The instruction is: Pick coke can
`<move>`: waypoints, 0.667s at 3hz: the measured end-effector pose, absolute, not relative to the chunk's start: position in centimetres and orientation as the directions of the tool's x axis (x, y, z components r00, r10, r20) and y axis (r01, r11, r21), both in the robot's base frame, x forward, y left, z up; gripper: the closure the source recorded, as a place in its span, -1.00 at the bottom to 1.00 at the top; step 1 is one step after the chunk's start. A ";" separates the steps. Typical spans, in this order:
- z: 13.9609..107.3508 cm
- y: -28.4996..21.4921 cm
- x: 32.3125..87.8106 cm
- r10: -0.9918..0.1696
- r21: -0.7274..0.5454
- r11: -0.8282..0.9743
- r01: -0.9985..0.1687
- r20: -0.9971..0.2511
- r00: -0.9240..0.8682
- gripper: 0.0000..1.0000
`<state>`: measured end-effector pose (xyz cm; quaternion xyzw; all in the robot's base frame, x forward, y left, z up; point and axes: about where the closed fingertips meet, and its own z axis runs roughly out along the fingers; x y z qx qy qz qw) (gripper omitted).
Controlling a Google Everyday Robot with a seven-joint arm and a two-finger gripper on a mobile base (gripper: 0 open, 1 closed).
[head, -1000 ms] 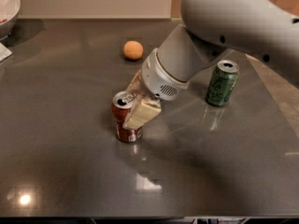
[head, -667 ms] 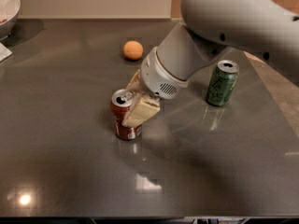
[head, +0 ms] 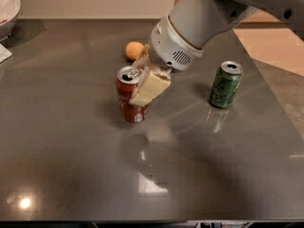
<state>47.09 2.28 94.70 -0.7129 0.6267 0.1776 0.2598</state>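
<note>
The coke can is dark red with a silver top and a small white patch near its base. It hangs slightly tilted just above the dark table, left of centre. My gripper comes down from the upper right and is shut on the can. One cream finger pad lies across the can's right side; the other finger is hidden behind the can.
A green soda can stands upright to the right of the gripper. An orange lies just behind the coke can. A white bowl sits at the far left corner. The table's right edge runs past the green can.
The gripper has risen with the coke can in it; the can has left the table surface and tilts a little. The green can and the orange have not moved.
</note>
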 end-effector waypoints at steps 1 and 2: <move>100.3 1.4 49.2 -0.783 -0.181 -0.147 -0.973 -0.579 0.226 1.00; 100.7 1.6 49.1 -0.781 -0.190 -0.147 -0.971 -0.580 0.232 1.00</move>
